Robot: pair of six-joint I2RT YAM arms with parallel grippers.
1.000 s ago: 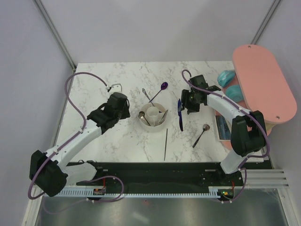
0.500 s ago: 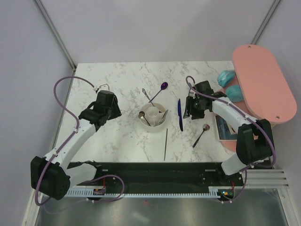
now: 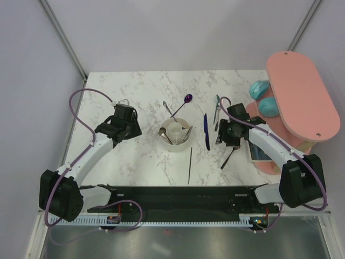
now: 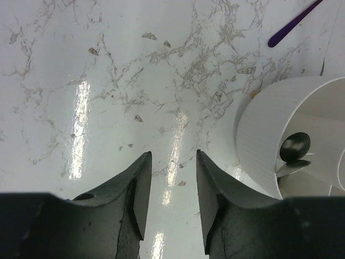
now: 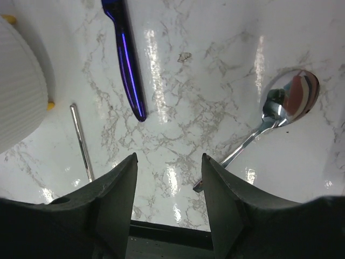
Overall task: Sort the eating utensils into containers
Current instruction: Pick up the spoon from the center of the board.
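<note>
Left wrist: spoon (image 4: 295, 147) in holder (image 4: 260, 135)

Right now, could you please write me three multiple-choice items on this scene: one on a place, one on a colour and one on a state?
1. Where does the blue-handled utensil lie?
A. in the central cup
B. on the marble table, between the white round holder and the right gripper
C. on the pink board

2. What colour is the spoon on the table behind the holder?
A. purple
B. gold
C. red

3. How does the right gripper stand?
A. shut on a utensil
B. out of view
C. open and empty

Answers:
1 B: the top view shows it flat on the marble beside the holder.
2 A: its bowl and handle are purple.
3 C: the right wrist view shows its fingers apart with only marble and the end of a spoon's handle below between them.
</note>
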